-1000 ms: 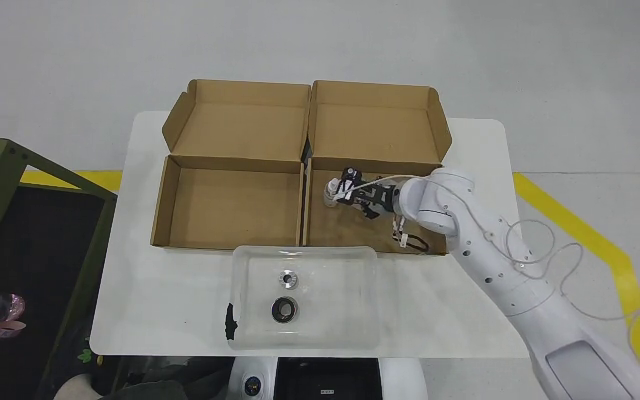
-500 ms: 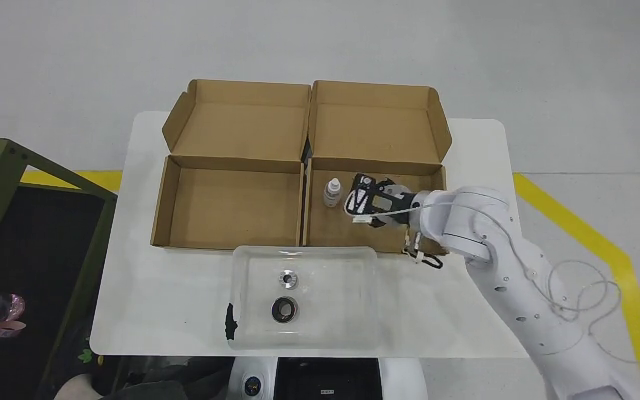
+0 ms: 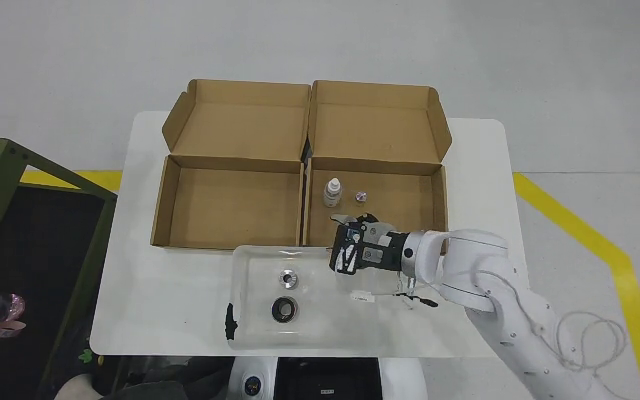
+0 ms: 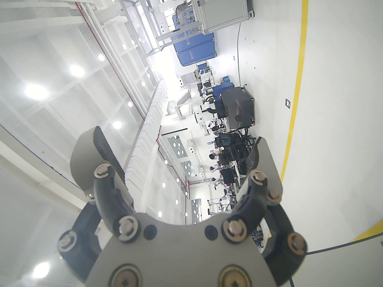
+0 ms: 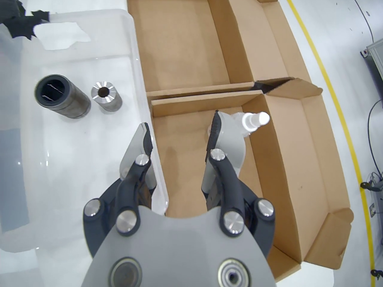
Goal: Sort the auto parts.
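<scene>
My right gripper [image 3: 345, 250] [image 5: 181, 123] hangs open and empty above the seam between the clear plastic bin [image 3: 237, 280] [image 5: 134, 46] and the right cardboard box [image 3: 425, 190] [image 5: 284, 165]. In the bin stand a dark cylindrical bushing [image 3: 286, 309] [image 5: 61, 97] and a smaller silver collet [image 3: 289, 279] [image 5: 106, 95]. A white bottle [image 3: 332, 190] [image 5: 254, 120] stands in the right box near its left wall, with a small metal part [image 3: 362, 193] beside it. My left gripper [image 4: 179, 138] is open, holds nothing and points up into the room.
The left cardboard box [image 3: 230, 205] [image 5: 179, 37] holds nothing, and both boxes' lids stand open at the back. A black scrap [image 3: 230, 322] [image 5: 18, 22] clings to the bin's near left corner. Bare white table [image 3: 130, 290] lies left of the bin.
My right gripper has drawn back from the bottle in the right box to the bin's far right edge. The bottle stays standing where it was.
</scene>
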{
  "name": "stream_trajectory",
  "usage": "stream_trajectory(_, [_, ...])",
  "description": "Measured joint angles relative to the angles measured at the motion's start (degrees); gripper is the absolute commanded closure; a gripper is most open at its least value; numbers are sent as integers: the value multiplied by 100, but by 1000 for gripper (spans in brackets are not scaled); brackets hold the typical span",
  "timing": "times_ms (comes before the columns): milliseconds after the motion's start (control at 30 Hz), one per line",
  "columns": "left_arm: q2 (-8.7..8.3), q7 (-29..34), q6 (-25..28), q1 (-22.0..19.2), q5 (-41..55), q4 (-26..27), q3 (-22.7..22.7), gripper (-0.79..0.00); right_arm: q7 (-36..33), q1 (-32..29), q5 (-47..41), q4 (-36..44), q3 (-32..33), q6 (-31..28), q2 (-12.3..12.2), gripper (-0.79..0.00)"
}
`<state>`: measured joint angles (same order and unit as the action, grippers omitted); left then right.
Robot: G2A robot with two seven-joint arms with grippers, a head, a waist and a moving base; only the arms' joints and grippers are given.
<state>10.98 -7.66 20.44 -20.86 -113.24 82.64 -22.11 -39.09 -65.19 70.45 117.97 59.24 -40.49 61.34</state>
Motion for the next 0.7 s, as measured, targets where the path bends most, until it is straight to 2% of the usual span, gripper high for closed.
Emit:
stream_trajectory(233, [0, 0, 0, 0, 0, 0, 0, -785, 252, -50, 265, 86, -562, 31, 69, -351])
stream_trajectory(500, [0, 0, 0, 0, 0, 0, 0, -785, 337, 236, 531, -188, -1307, 12, 219, -351])
stream_trajectory(700, [0, 0, 0, 0, 0, 0, 0, -785, 307, 452, 556, -484, -1620, 15, 317, -354])
